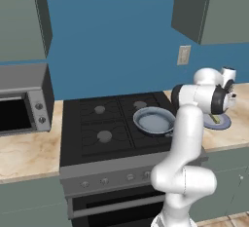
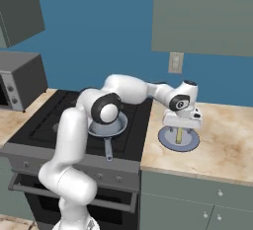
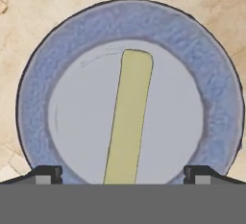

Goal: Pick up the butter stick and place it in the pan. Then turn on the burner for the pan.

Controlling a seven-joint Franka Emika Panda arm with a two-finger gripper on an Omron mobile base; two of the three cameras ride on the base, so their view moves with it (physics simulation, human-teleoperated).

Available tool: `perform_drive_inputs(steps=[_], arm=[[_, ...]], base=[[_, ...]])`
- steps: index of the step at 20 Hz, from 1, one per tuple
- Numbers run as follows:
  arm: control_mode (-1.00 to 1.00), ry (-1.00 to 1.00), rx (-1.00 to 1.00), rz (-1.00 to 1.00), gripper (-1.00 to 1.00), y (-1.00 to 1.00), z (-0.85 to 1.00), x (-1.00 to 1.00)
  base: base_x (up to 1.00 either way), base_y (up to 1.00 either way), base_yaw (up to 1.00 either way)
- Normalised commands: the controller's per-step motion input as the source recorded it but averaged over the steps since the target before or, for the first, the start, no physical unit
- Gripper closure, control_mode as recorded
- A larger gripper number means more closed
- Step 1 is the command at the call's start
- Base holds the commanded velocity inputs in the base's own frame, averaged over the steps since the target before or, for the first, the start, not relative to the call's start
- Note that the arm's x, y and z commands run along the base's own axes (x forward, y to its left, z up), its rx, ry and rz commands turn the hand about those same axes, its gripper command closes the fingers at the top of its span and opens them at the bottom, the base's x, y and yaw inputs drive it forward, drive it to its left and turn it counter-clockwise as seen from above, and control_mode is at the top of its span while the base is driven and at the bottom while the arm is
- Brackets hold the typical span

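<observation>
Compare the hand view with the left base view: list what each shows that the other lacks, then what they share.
Hand view alone: the open tool's fingertips on either side of the butter stick. Left base view alone: the pan empty on the stove's front right burner, the other burners, the knobs and the toaster oven. Shared: the plate, the butter stick on it and the marble counter.

counter [image 2: 222,145] — beige marble | on it: blue-grey plate [image 2: 190,144], microwave [image 1: 24,99] | stovetop [image 1: 87,123] — pan [image 1: 154,122]
</observation>
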Motion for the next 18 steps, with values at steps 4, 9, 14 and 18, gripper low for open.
perform_drive_inputs(steps=[4, 9, 14, 18], arm=[[-1.0, 0.07, 0.0, 0.02, -1.0, -0.03, -0.2, 0.22], [-1.0, 0.09, 0.0, 0.02, -1.0, 0.0, -0.15, 0.09], [-1.0, 0.06, 0.02, 0.03, -1.0, -0.01, -0.23, 0.0], [-1.0, 0.0, 0.04, 0.01, -1.0, -0.01, -0.32, 0.0]], base=[[0.0, 0.0, 0.0], [0.0, 0.0, 0.0], [0.0, 0.0, 0.0], [0.0, 0.0, 0.0]])
